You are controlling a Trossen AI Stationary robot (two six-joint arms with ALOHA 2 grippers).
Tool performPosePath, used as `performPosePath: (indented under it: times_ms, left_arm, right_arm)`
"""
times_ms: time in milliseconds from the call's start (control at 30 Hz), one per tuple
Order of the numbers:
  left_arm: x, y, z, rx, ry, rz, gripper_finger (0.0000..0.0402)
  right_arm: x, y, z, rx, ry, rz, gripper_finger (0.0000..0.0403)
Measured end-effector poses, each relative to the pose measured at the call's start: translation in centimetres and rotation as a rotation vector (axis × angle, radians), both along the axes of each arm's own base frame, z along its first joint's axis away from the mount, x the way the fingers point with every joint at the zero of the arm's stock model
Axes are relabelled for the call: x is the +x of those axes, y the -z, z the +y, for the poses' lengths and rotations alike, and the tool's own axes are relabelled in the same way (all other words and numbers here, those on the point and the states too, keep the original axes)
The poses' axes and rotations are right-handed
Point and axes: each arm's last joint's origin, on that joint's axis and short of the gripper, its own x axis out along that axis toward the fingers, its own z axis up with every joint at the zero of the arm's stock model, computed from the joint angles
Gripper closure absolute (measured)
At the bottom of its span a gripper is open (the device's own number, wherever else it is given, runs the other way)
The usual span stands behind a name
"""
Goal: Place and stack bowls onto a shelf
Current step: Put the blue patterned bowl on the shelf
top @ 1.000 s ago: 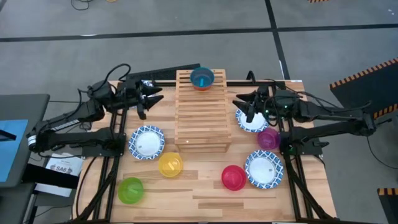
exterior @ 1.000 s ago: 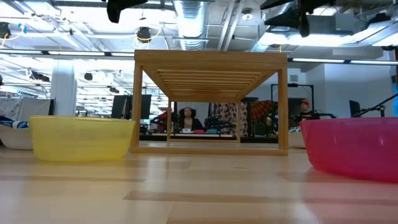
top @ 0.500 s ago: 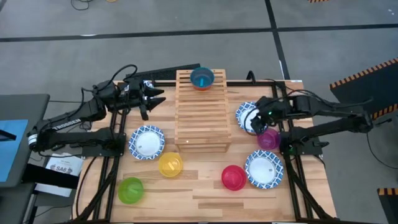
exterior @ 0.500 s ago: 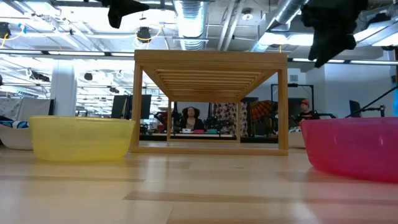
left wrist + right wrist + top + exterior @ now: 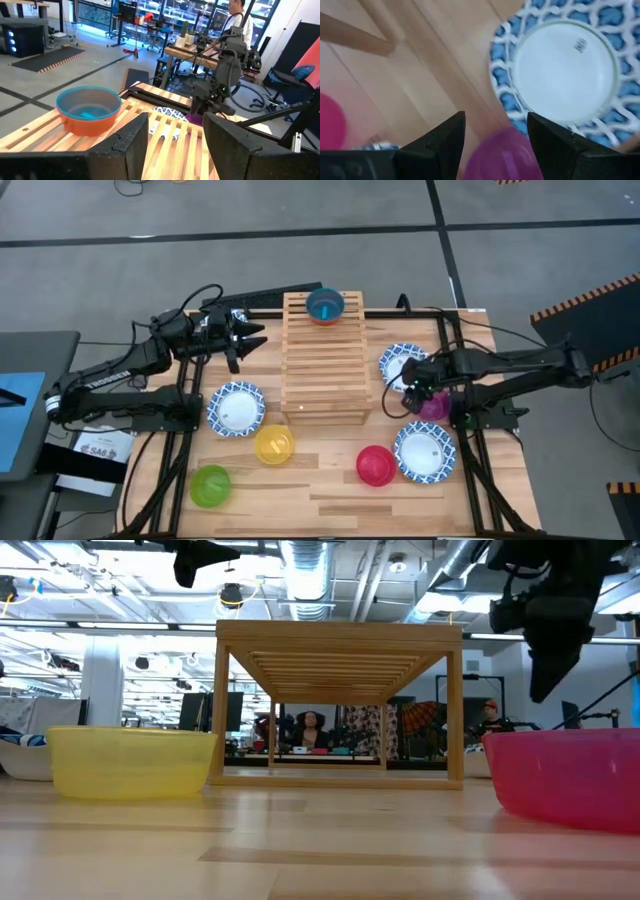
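The slatted wooden shelf [image 5: 323, 360] stands mid-table, with a teal bowl nested in an orange one [image 5: 325, 305] at its far end. White bowls with blue rims rest on the table left of the shelf [image 5: 236, 408], right of it [image 5: 400, 362] and near right [image 5: 425, 451]. Yellow [image 5: 273, 445], green [image 5: 210, 485], pink [image 5: 376, 465] and purple [image 5: 434, 404] bowls also sit on the table. My right gripper [image 5: 412, 392] hangs open, pointing down, over the purple bowl's [image 5: 505, 155] rim beside the white bowl [image 5: 562, 75]. My left gripper [image 5: 250, 335] is open, left of the shelf's far end.
The shelf's top is bare except for the teal-and-orange stack [image 5: 89, 110]. Arm frames run along both table sides. In the low view the yellow bowl [image 5: 130, 762] and the pink bowl [image 5: 570, 775] flank the shelf [image 5: 338, 705]. People sit at desks in the room behind.
My right gripper has moved from the table's far right toward the near edge, passing over the right white bowl, and has come down and tipped to point downward above the purple bowl. No bowl has moved.
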Motion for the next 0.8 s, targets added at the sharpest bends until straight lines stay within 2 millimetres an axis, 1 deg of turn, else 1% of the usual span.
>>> performPosePath:
  times_ms: [67, 167, 433, 567, 800]
  left_arm:
    - [0.0, 0.0, 0.0, 0.000, -0.011, 0.000, 0.0228]
    - [0.0, 0.0, 0.1, -0.001, -0.026, 0.000, 0.0228]
    - [0.0, 0.0, 0.1, -0.003, -0.033, 0.003, 0.0228]
    - [0.0, 0.0, 0.1, -0.002, -0.033, 0.003, 0.0228]
    - [0.0, 0.0, 0.1, -0.002, -0.033, 0.003, 0.0228]
  right_arm:
    - [0.3, 0.5, -0.1, 0.006, -0.013, -0.026, 0.0163]
    - [1.0, 1.4, -0.2, 0.021, -0.043, -0.012, 0.0163]
    - [2.7, 4.4, -1.0, 0.013, -0.092, 0.185, 0.0163]
    - [3.2, 5.7, -1.5, -0.001, -0.109, 0.267, 0.0163]
    - [3.7, 6.8, -1.9, -0.078, -0.091, 0.334, 0.0163]
